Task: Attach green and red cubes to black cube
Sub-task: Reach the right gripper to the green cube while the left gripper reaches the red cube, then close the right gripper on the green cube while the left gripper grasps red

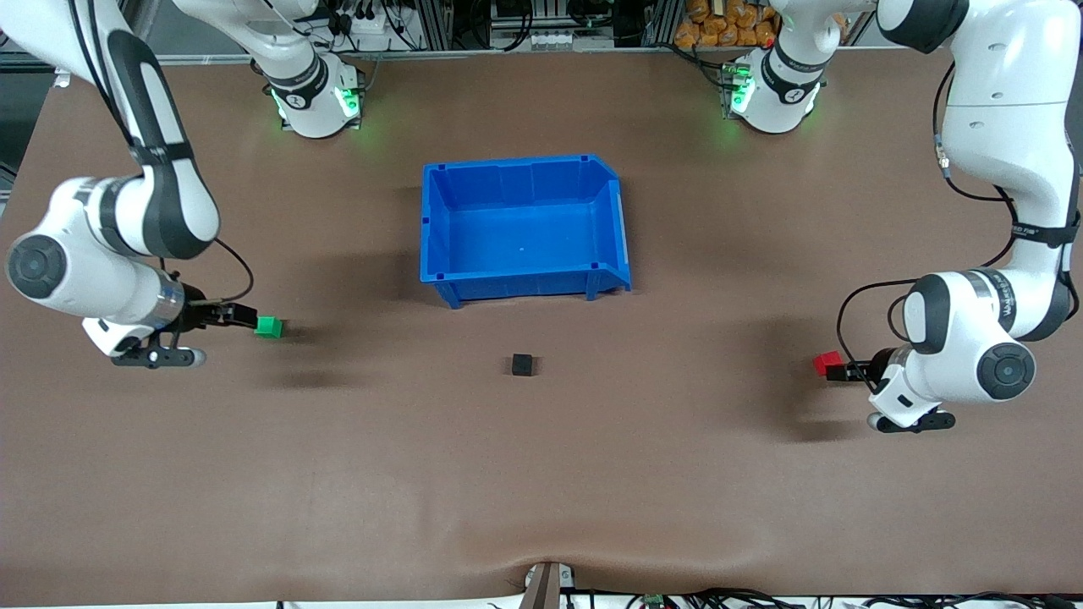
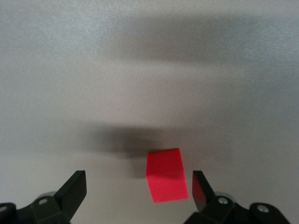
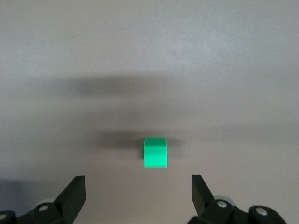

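The green cube (image 1: 269, 326) sits on the table toward the right arm's end. My right gripper (image 1: 244, 317) is well above the table and open. In the right wrist view the green cube (image 3: 155, 152) lies just ahead of the spread fingertips (image 3: 74, 190), not between them. The red cube (image 1: 827, 364) sits toward the left arm's end. My left gripper (image 1: 844, 371) is open beside it. In the left wrist view the red cube (image 2: 167, 175) lies partly between the fingers, close to one fingertip (image 2: 201, 189). The black cube (image 1: 523, 364) sits alone mid-table.
A blue bin (image 1: 611, 222) with nothing in it stands farther from the front camera than the black cube. Both robot bases stand along the table's back edge. Brown table surface lies open around the three cubes.
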### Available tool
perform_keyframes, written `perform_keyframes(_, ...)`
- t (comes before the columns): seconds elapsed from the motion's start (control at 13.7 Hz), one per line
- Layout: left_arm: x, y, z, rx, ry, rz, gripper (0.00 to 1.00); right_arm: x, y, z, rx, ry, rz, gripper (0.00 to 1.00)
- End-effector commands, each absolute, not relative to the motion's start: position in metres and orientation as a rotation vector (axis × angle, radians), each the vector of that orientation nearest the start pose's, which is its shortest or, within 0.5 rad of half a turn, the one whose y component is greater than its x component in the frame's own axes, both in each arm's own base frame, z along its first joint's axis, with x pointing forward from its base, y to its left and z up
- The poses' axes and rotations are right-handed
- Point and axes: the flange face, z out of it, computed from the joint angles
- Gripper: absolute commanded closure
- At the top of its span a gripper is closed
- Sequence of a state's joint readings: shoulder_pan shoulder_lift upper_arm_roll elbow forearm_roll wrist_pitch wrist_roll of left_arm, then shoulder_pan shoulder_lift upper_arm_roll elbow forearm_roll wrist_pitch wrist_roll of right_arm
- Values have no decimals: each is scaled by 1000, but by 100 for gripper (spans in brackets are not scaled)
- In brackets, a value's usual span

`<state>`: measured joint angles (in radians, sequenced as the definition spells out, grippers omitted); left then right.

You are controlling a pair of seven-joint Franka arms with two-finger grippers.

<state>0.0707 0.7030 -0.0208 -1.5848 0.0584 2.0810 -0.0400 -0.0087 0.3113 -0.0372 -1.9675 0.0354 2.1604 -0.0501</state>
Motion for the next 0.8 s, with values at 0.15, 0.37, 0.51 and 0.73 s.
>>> perform_keyframes(0.15, 673, 20, 204, -3092, -113, 322, 0, 601, -28, 243, -3126, 1, 178, 0)
perform_keyframes(0.37, 672, 14, 196, -3088, -128, 337, 0, 599, -28, 218, -3119, 10, 209, 0)
perform_keyframes(0.51, 668, 13, 191, -3086, -129, 356, 2, 598, -29, 204, -3119, 13, 226, 0)
perform_keyframes(0.73, 667, 14, 189, -3085, -131, 361, 19, 583, -28, 183, -3109, 2, 299, 0)
